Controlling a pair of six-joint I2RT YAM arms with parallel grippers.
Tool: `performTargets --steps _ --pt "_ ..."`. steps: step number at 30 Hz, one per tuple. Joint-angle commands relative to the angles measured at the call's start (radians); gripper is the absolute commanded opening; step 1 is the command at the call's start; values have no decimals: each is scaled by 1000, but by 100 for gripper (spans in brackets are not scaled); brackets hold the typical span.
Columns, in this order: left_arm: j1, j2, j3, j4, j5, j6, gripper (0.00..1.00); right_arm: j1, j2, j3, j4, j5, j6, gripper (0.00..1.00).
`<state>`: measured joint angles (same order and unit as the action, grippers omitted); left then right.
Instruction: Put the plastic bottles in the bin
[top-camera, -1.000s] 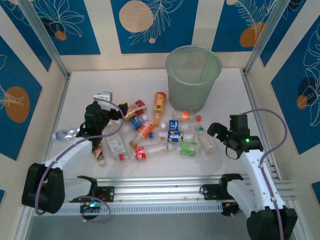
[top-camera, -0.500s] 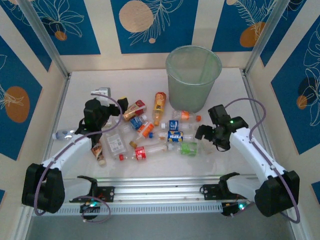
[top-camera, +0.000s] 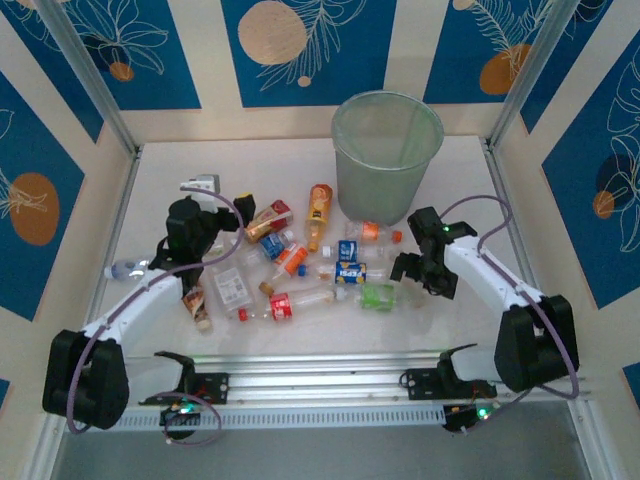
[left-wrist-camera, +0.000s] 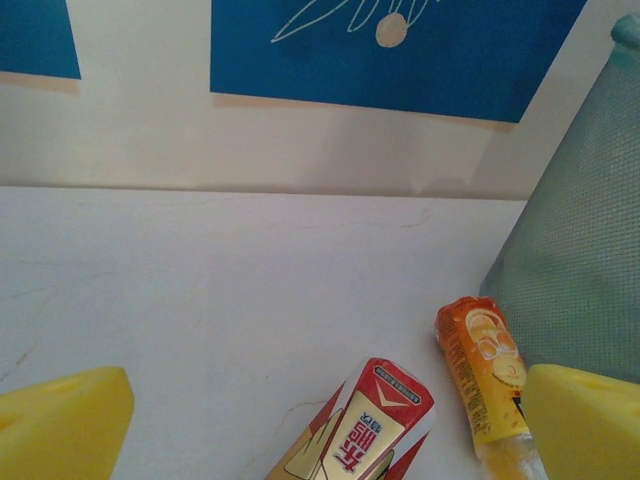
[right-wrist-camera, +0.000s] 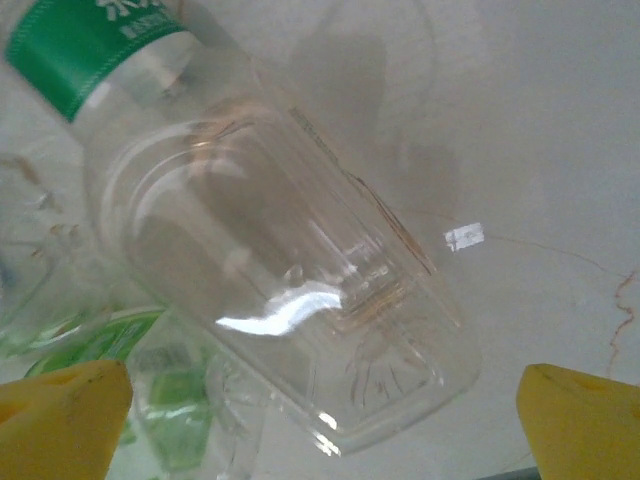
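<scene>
The bin (top-camera: 387, 185) stands upright at the upper middle of the top view. Its mouth is open upward, and it seems placed there so that both arms can reach it. The plastic bottles (top-camera: 345, 272) lie on their sides on the white bench (top-camera: 250, 160). They are scattered in the middle of the frame, just below the bin, and several touch each other. The bin looks empty, so the task seems to be near its beginning.

The right claw (right-wrist-camera: 325, 415) is at the right end of the heap and looks straight down on a clear bottle (right-wrist-camera: 270, 270) with a green label. Its yellow fingers (right-wrist-camera: 60, 415) are spread wide, one at each lower corner of the right wrist view, and the bottle's base lies between them. The claw pinches nothing. This wide spread probably serves to take the bottle across its body. How high the claw hangs above the bottle cannot be told.

The left claw (left-wrist-camera: 325, 425) is also spread and holds nothing. It is well above the bench at the left side of the heap and faces the far wall. A red-labelled bottle (left-wrist-camera: 385, 400) is just before it, an orange bottle (left-wrist-camera: 480, 365) lies to the right, and the bin's wall rises behind that. The red-labelled bottle looks like its likely target.
</scene>
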<state>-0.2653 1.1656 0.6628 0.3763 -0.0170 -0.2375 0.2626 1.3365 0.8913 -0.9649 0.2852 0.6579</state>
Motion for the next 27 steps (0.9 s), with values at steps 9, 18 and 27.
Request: performTargets --steps 9,18,27 --pt "-6 -24 1 -2 -31 4 99 -87 106 2 111 7 -9 99" --pt "-6 -40 -8 -5 -29 15 99 -196 99 -13 160 7 22 93" --pt "-6 -45 -11 -13 -44 14 100 -214 122 -25 203 -56 -9 92"
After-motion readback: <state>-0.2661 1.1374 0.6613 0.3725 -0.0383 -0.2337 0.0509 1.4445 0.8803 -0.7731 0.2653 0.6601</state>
